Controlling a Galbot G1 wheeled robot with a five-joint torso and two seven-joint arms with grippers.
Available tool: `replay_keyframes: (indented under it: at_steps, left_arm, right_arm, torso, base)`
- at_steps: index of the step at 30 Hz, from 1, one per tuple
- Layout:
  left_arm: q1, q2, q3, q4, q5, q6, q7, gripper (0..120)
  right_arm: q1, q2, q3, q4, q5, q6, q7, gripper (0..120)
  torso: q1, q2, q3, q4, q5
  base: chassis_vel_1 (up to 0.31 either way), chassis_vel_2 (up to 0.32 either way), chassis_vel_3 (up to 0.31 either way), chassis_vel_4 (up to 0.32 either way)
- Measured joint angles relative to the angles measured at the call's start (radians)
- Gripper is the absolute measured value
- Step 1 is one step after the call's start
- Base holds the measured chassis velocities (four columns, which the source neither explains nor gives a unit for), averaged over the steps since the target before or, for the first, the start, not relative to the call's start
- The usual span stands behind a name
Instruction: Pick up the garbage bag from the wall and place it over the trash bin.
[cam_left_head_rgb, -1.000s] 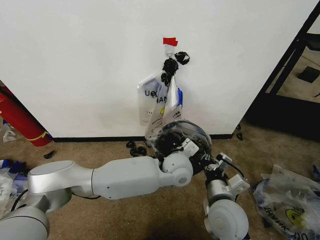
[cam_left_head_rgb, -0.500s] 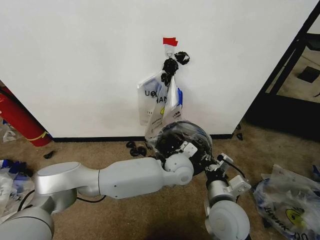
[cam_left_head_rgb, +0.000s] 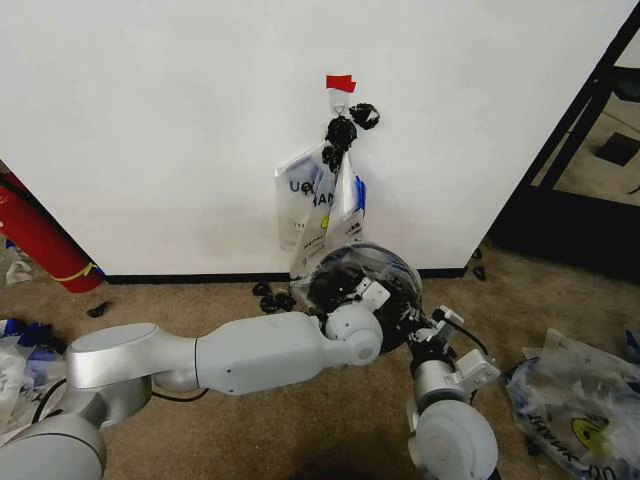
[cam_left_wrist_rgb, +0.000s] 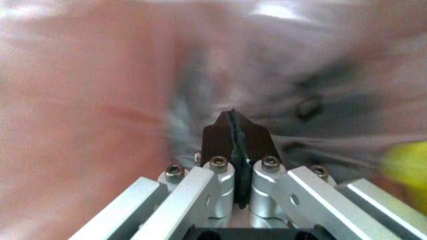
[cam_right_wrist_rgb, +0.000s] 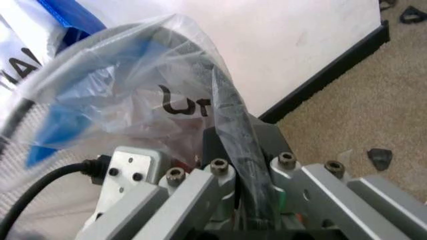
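where the white wall (cam_left_head_rgb: 150, 120) meets brown carpet (cam_left_head_rgb: 300, 420), a thin, crinkled translucent garbage bag (cam_left_head_rgb: 375, 268) lies stretched over the round black mesh trash bin (cam_left_head_rgb: 345, 290), black letters "ur" legible. the left gripper (cam_left_wrist_rgb: 234, 131), jaws pressed together, sits inside the plastic; the right gripper (cam_right_wrist_rgb: 230, 145) pinches the bag's gathered film at the bin's rim.

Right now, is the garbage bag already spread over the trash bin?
Yes: garbage bag film covers the trash bin top, gripped by right gripper only.
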Motion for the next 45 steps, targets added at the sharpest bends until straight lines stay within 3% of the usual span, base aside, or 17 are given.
replay_keyframes:
  at_steps: [17, 23, 29, 35, 36, 37, 39, 42, 44, 45]
  left_arm:
    - [-0.005, -0.026, 0.009, 0.01, -0.039, 0.0, 0.012, 0]
    - [-0.015, 0.037, -0.029, -0.13, -0.043, -0.009, 0.011, 0]
    - [-0.014, 0.098, -0.071, -0.276, -0.048, -0.036, 0.068, 19]
    - [0.105, 0.259, -0.211, -0.44, 0.041, -0.122, 0.208, 43]
    - [0.181, 0.324, -0.291, -0.482, 0.107, -0.163, 0.267, 50]
    - [0.181, 0.324, -0.291, -0.482, 0.107, -0.163, 0.267, 50]
    - [0.309, 0.403, -0.413, -0.538, 0.195, -0.241, 0.353, 57]
    - [0.465, 0.464, -0.568, -0.598, 0.293, -0.342, 0.454, 69]
    - [0.609, 0.493, -0.719, -0.652, 0.347, -0.399, 0.512, 81]
    - [0.609, 0.493, -0.719, -0.652, 0.347, -0.399, 0.512, 81]
  right_arm:
    - [-0.011, -0.001, 0.002, 0.009, -0.001, 0.005, -0.005, 0]
    - [0.021, 0.005, 0.008, -0.031, 0.048, 0.0, 0.007, 0]
    - [0.054, 0.002, 0.02, -0.067, 0.108, -0.015, 0.024, 0]
    - [0.101, -0.007, 0.022, -0.102, 0.209, -0.06, 0.064, 0]
    - [0.113, -0.013, 0.015, -0.111, 0.229, -0.072, 0.076, 0]
    - [0.113, -0.013, 0.015, -0.111, 0.229, -0.072, 0.076, 0]
    - [0.138, -0.019, 0.004, -0.127, 0.252, -0.088, 0.089, 0]
    - [0.184, -0.021, -0.013, -0.147, 0.293, -0.127, 0.117, 0]
    - [0.219, -0.022, -0.037, -0.167, 0.31, -0.169, 0.137, 0]
    - [0.219, -0.022, -0.037, -0.167, 0.31, -0.169, 0.137, 0]
  torso:
    - [0.0, 0.0, 0.0, -0.0002, 0.0]
    - [0.0, 0.0, 0.0, 0.0, -0.0002]
    - [0.0, 0.0, 0.0, -0.0002, -0.0001]
    - [0.0, 0.0, 0.0, 0.0001, -0.0002]
    - [0.0, 0.0, 0.0, 0.0002, -0.0006]
    - [0.0, 0.0, 0.0, 0.0002, -0.0006]
    - [0.0, 0.0, 0.0, 0.0006, -0.0003]
    - [0.0, 0.0, 0.0, 0.0001, -0.0005]
    - [0.0, 0.0, 0.0, -0.0003, -0.0006]
    - [0.0, 0.0, 0.0, -0.0003, -0.0006]
  base:
    - [0.0, 0.0, 0.0, 0.0]
    - [0.0, 0.0, 0.0, 0.0]
    - [0.0, 0.0, 0.0, 0.0]
    - [0.0, 0.0, 0.0, 0.0]
    - [0.0, 0.0, 0.0, 0.0]
    - [0.0, 0.0, 0.0, 0.0]
    - [0.0, 0.0, 0.0, 0.0]
    - [0.0, 0.0, 0.0, 0.0]
    - [0.0, 0.0, 0.0, 0.0]
    - [0.0, 0.0, 0.0, 0.0]
